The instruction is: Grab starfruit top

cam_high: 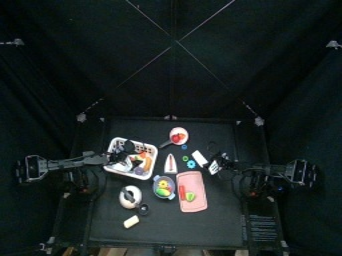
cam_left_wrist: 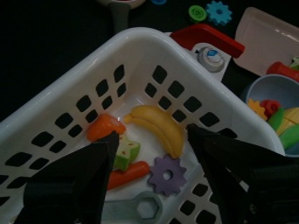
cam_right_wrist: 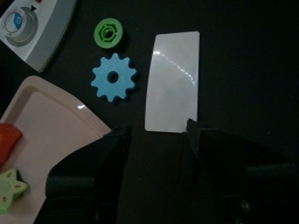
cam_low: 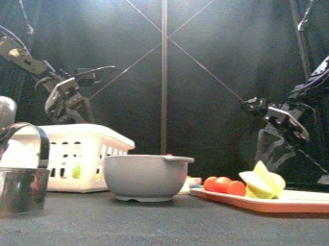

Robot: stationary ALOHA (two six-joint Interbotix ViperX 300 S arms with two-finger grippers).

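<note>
The starfruit (cam_right_wrist: pixel 12 189) is a small yellow-green star-shaped toy lying on the pink tray (cam_right_wrist: pixel 41 109), next to a red piece (cam_right_wrist: pixel 6 142). In the front view the starfruit (cam_low: pixel 263 181) sits on the tray beside red tomatoes (cam_low: pixel 221 184). My right gripper (cam_right_wrist: pixel 156 135) stands open above a white card (cam_right_wrist: pixel 173 79), off to the side of the tray and apart from the starfruit. In the top view this right gripper (cam_high: pixel 219 161) is just beyond the tray's far right corner. My left gripper (cam_left_wrist: pixel 162 156) hangs open over the white basket (cam_left_wrist: pixel 70 96).
The basket holds a banana (cam_left_wrist: pixel 159 128), a carrot and a purple gear (cam_left_wrist: pixel 169 174). A blue gear (cam_right_wrist: pixel 114 77) and a green gear (cam_right_wrist: pixel 108 33) lie near the card. A grey bowl (cam_low: pixel 146 176) and a metal cup (cam_low: pixel 19 179) stand at the table's front.
</note>
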